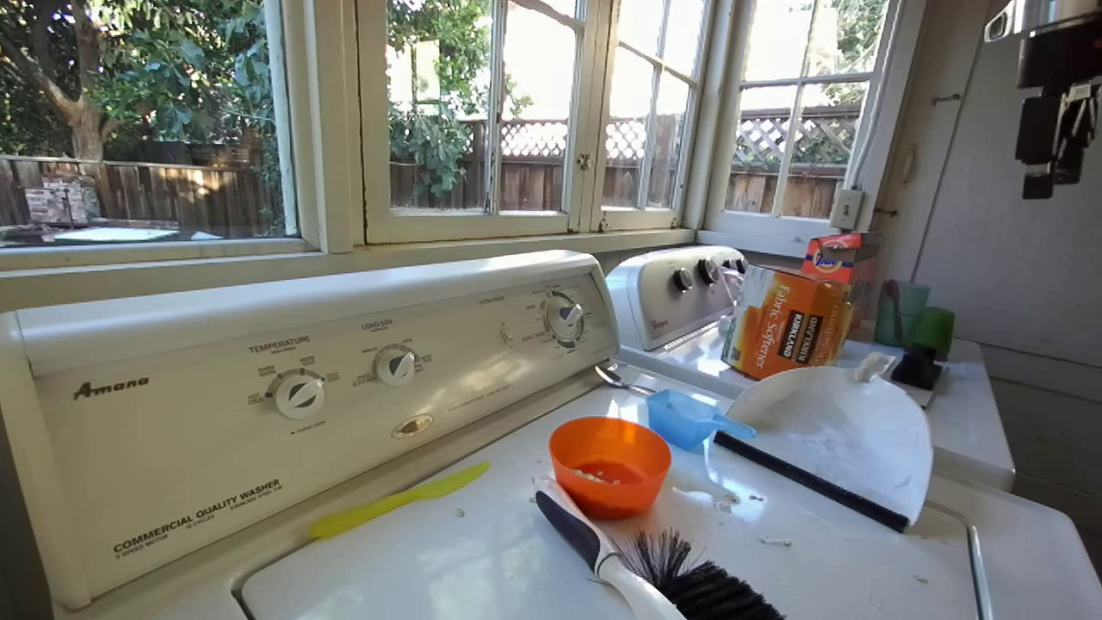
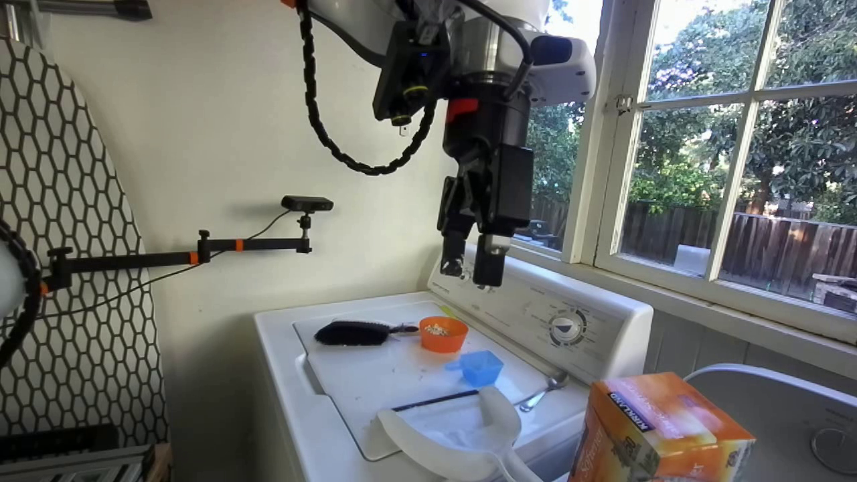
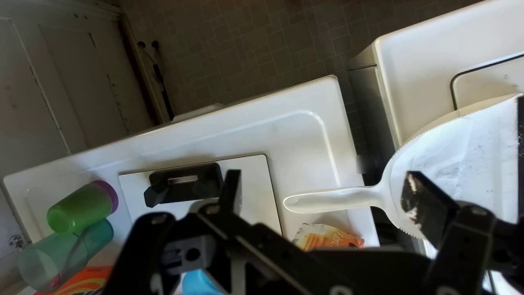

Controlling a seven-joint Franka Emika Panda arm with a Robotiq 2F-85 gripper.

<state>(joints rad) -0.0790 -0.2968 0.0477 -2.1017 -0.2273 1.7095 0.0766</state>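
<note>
My gripper (image 2: 471,271) hangs in the air above the appliances, jaws apart with nothing between them; at the upper right of an exterior view the gripper (image 1: 1052,176) shows at the picture's edge. In the wrist view, the white dustpan (image 3: 462,164) lies below it, its handle pointing left in the gap seen between the fingers, not touched. On the washer lid are an orange bowl (image 1: 609,469) with small pale bits inside, a blue scoop (image 1: 689,419), a black-bristled brush (image 2: 353,333) and a metal spoon (image 2: 543,391). A yellow-green knife (image 1: 400,499) lies by the control panel.
On the neighbouring machine stand an orange fabric softener box (image 1: 788,323), a Tide box (image 1: 839,258), a green cup (image 3: 82,207), a teal cup (image 1: 901,312) and a black object (image 3: 184,184) on a white board. Windows and a wall border the machines.
</note>
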